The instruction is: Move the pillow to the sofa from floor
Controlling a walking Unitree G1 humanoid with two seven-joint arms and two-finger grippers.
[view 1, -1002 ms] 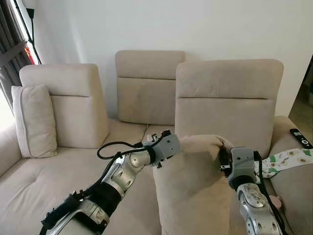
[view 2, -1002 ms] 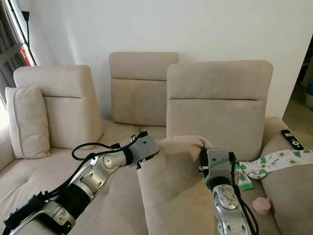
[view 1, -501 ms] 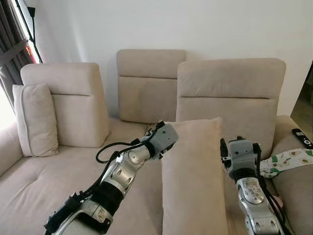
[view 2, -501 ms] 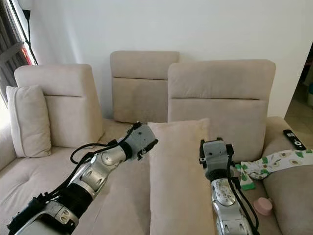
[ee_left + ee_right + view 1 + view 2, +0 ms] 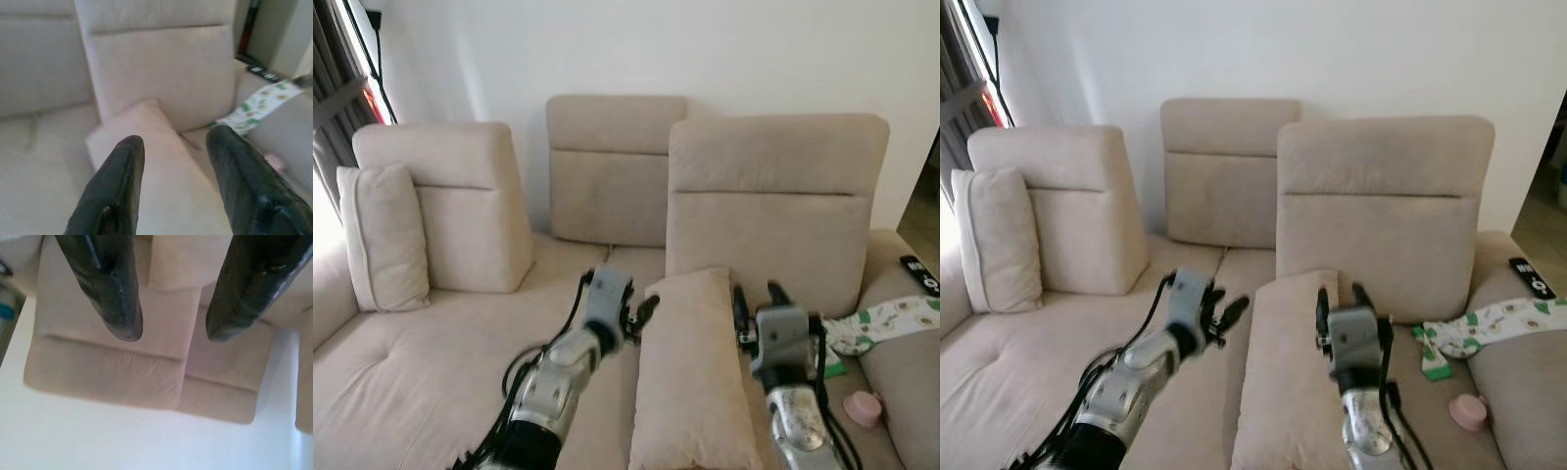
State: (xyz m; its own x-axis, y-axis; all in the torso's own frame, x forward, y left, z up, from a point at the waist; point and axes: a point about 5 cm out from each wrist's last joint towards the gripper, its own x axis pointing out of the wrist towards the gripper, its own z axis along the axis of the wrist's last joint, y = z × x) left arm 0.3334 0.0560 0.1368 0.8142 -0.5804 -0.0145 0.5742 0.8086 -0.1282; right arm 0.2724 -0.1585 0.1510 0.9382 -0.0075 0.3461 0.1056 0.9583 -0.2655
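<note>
both tools, left (image 5: 641, 315) and right (image 5: 756, 300), gape beside the pillow (image 5: 690, 372), its lower end cut off.

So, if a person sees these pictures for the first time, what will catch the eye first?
First the beige pillow, lying on the sofa seat with its top against the nearest backrest. Then the two open grippers flanking it: the left gripper at its left edge, the right gripper at its right. After that, the patterned green-and-white cloth and the remote on the sofa's right side.
</note>
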